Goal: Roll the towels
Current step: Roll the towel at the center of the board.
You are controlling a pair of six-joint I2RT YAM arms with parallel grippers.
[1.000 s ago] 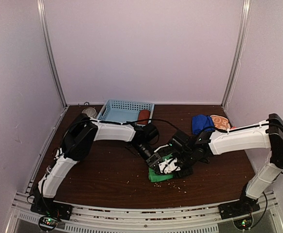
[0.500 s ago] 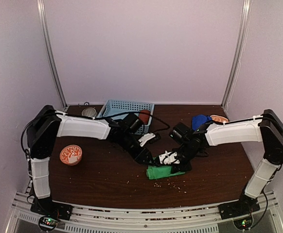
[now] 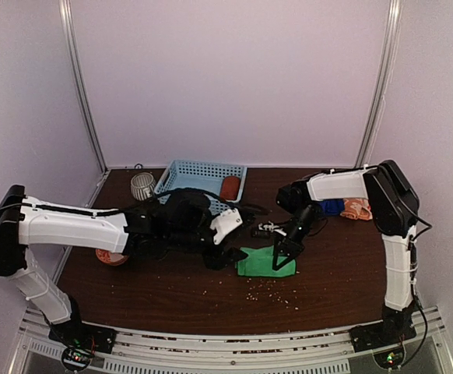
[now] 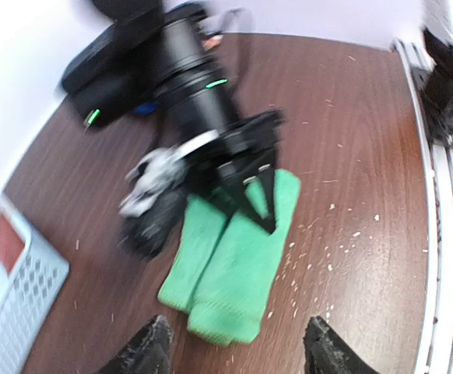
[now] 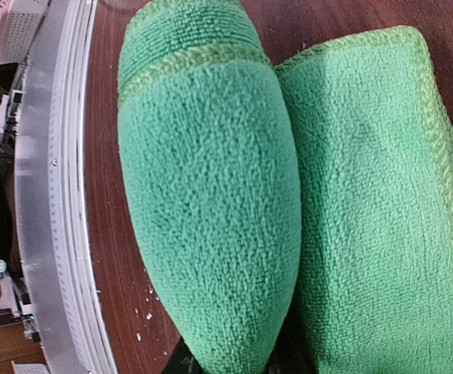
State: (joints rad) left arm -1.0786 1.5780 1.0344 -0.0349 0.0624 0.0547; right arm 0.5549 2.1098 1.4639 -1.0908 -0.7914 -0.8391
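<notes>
Green towel (image 3: pixel 258 265) half-rolled beneath right gripper (image 3: pixel 286 253), grip unreadable; left gripper (image 4: pixel 237 351) spread wide; crumb-flecked brown table (image 3: pixel 172 288), lilac walls (image 3: pixel 234 78).

— What moved in the last second?
— The left arm (image 3: pixel 79 226) swung out. Its elbow has gone low and to the far left. The left gripper (image 3: pixel 228 255) has backed off the green towel (image 3: pixel 261 265) and sits just left of it, fingers spread.
— And the other side?
— The right arm (image 3: pixel 343 185) pulled its elbow in from the far right and stands steeper. The right gripper (image 3: pixel 283 255) now points down onto the towel, nipping one fold.
— The towel itself?
— It was half hidden under both grippers. Now it shows two lobes side by side, slightly farther back.
— Anything else?
— The orange-and-white bowl (image 3: pixel 110 257), plain to see half a second ago, is mostly behind the left arm.
</notes>
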